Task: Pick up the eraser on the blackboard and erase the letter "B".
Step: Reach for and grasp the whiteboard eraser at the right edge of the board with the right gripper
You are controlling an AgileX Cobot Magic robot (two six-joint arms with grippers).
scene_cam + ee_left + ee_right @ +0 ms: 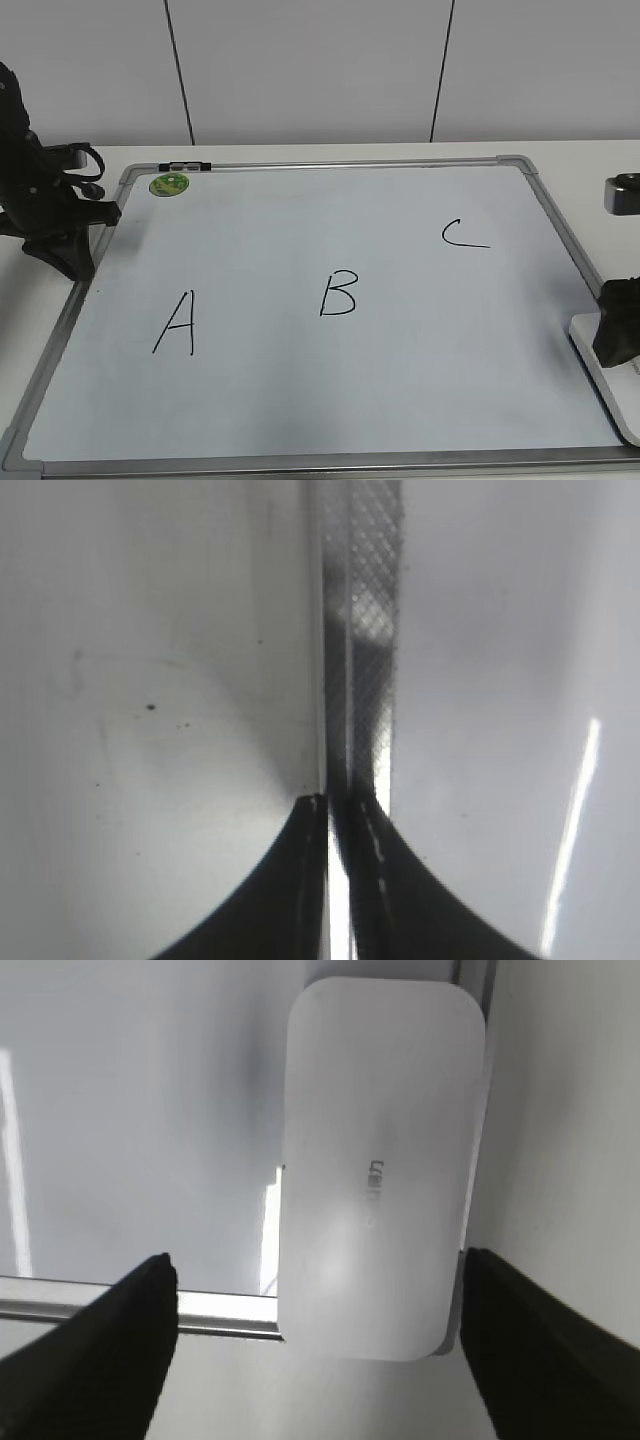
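The blackboard (300, 410) is a white board with a grey frame, lying flat on the table. The letter "B" (338, 293) is drawn in black at its middle. The eraser (598, 385), a white rounded block, lies at the board's right edge over the frame. My right gripper (620, 330) is just above it and hides part of it. In the right wrist view the eraser (375, 1110) lies between the open right gripper's (315, 1260) two fingers, untouched. My left gripper (70, 255) is shut and empty at the board's left frame (365, 630); its jaws show in the left wrist view (330, 805).
A black "A" (175, 322) is left of the B and a black "C" (465, 234) is at its upper right. A round green magnet (169, 184) and a small black-and-white piece (185, 166) sit at the far left corner. A grey object (625, 192) shows at the right edge.
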